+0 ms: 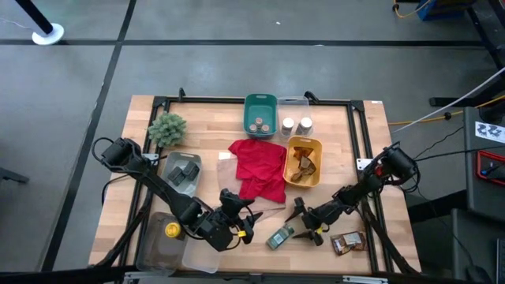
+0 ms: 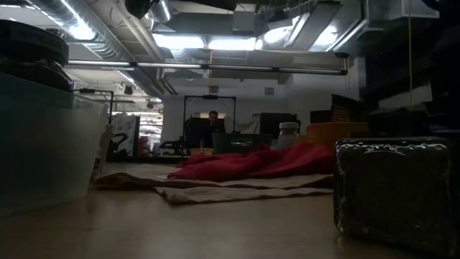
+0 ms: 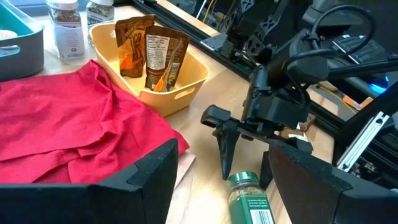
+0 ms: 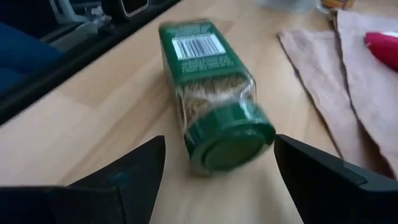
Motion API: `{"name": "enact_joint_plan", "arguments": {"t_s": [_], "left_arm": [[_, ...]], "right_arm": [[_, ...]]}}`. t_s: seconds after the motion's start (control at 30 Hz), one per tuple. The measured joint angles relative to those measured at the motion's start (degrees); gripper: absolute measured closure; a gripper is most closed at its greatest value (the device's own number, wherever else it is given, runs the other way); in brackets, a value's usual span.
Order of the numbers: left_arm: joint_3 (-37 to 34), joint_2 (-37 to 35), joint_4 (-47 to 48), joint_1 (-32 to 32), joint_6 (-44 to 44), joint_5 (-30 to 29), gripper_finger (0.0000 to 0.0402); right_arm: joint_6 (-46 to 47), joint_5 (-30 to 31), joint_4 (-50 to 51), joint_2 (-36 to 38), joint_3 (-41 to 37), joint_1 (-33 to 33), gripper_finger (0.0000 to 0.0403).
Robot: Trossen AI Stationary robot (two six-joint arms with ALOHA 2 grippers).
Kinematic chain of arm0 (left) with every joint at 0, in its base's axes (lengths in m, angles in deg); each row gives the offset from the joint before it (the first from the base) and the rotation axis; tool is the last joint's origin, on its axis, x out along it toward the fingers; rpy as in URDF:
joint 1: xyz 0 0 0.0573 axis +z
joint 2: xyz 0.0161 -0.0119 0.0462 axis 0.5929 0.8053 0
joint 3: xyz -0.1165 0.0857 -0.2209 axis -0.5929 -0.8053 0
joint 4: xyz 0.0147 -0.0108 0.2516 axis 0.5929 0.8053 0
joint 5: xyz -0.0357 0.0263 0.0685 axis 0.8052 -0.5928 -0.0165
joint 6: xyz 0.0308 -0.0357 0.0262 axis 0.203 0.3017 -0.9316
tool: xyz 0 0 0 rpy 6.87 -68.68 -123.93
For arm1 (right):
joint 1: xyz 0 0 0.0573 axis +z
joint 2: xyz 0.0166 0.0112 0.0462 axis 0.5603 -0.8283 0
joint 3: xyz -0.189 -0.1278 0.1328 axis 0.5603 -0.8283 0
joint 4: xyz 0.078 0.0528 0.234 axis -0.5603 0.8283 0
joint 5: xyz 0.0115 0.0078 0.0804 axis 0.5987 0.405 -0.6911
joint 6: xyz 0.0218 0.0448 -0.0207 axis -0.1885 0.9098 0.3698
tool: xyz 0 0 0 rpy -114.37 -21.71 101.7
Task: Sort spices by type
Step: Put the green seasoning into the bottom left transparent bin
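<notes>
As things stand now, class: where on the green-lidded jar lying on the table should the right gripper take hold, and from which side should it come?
Probably across the flat glass sides just behind the lid. The green-lidded jar lies on its side, lid end towards the open right gripper, whose fingers already stand either side of the lid. Coming on lid-first, low along the table, looks best; the square body gives flat faces.

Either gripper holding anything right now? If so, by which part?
Nothing held. The right gripper is open, fingers either side of the lying green-lidded jar's lid, not touching. The left gripper is open, empty.
</notes>
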State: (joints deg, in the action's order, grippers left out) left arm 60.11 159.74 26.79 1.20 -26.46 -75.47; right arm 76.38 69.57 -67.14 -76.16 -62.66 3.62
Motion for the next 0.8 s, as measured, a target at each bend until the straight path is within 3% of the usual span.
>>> {"name": "enact_joint_plan", "arguments": {"t_s": [0.43, 0.53, 0.7, 0.8], "left_arm": [[0.0, 0.0, 0.02, 0.0, 0.2, 0.0, 0.0167], [0.0, 0.0, 0.01, 0.0, 0.01, 0.0, 0.0167], [0.0, 0.0, 0.0, 0.0, -0.22, 0.0, 0.0167], [0.0, 0.0, 0.0, 0.0, 0.05, 0.0, 0.0167]], "right_arm": [[-0.22, -0.44, -0.84, -4.16, 4.46, 0.02, 0.0107], [-0.22, -0.42, -0.47, -4.16, 4.44, 0.02, 0.0127], [0.48, -0.37, 0.76, -4.14, 4.46, 0.02, 0.0193], [1.92, -0.67, 0.99, -3.92, 4.46, 0.04, 0.0197]]}}
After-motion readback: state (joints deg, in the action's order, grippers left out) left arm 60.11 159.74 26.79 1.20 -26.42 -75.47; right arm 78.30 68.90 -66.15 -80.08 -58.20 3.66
